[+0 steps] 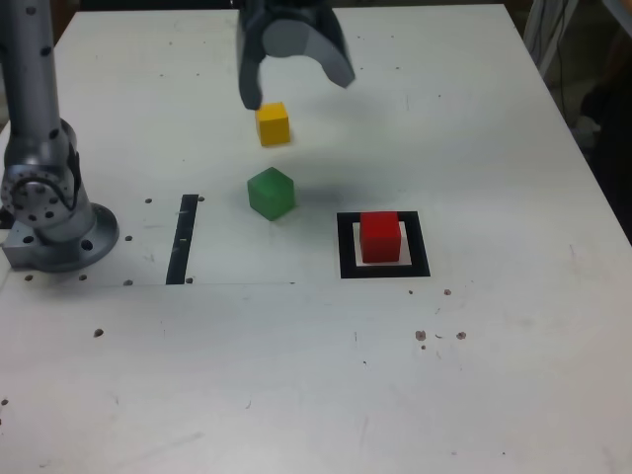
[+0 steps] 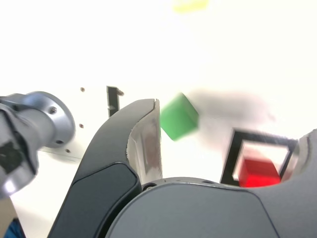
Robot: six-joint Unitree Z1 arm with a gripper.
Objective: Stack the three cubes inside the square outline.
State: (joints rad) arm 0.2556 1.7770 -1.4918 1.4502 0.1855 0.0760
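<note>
The red cube sits inside the black square outline at the exterior view's centre right. To its left, outside the outline, the green cube rests on the white table. The yellow cube lies farther back. My gripper hangs above the table near the back, over and just right of the yellow cube, open with nothing between its fingers. In the wrist view the green cube lies beyond one finger, the red cube sits in the outline, and the yellow cube is a blurred patch at the frame's edge.
The arm's grey base stands at the exterior view's left. A narrow black strip lies on the table between the base and the green cube. Small screw holes dot the white tabletop.
</note>
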